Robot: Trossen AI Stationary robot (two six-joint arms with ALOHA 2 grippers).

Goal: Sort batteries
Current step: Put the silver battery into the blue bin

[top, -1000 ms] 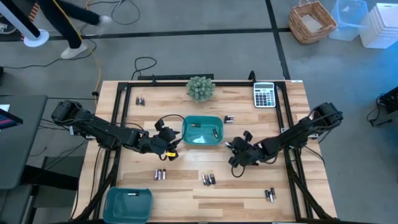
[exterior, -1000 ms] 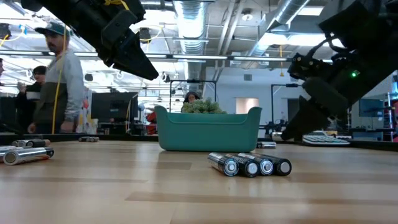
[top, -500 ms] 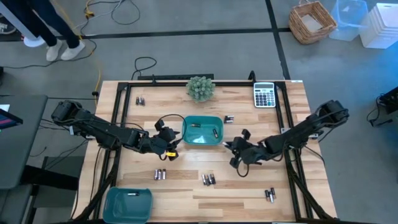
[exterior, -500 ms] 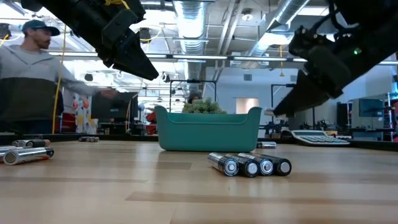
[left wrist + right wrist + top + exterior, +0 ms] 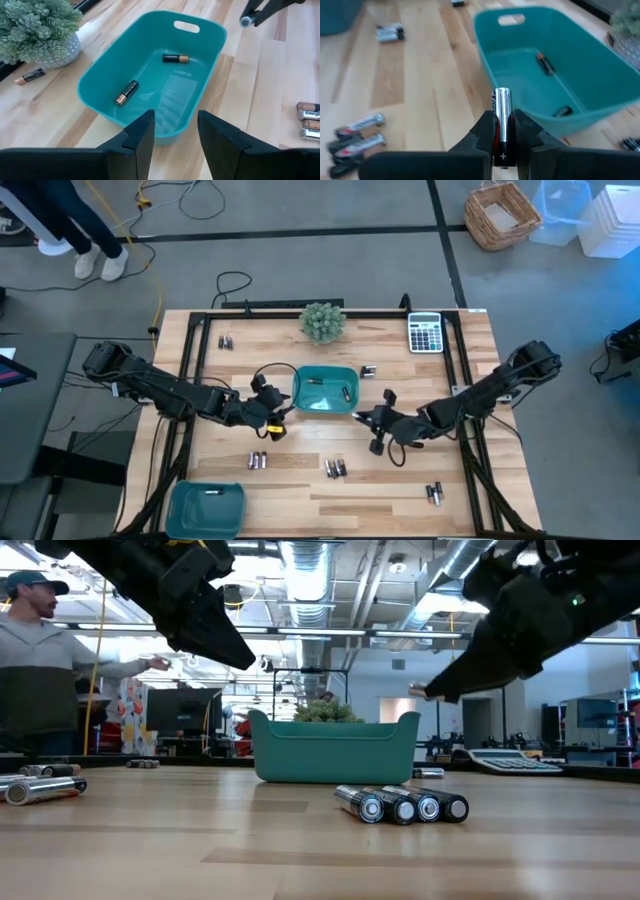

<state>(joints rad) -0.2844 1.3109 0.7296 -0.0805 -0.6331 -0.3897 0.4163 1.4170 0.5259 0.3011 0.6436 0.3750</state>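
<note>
1. High view: you're holding the right gripper (image 5: 362, 417) beside the teal tray (image 5: 302, 402); the left gripper (image 5: 278, 412) is waiting opposite.
2. Left wrist: its fingers are standing apart, empty.
3. Right wrist: you're pinching a battery (image 5: 500, 120) midway; it's probably rigid, smooth and slippery.

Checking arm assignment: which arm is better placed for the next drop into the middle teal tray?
Right. The right gripper is shut on a battery just beside the middle teal tray. The left gripper hovers at the tray's other end, open and empty.
</note>
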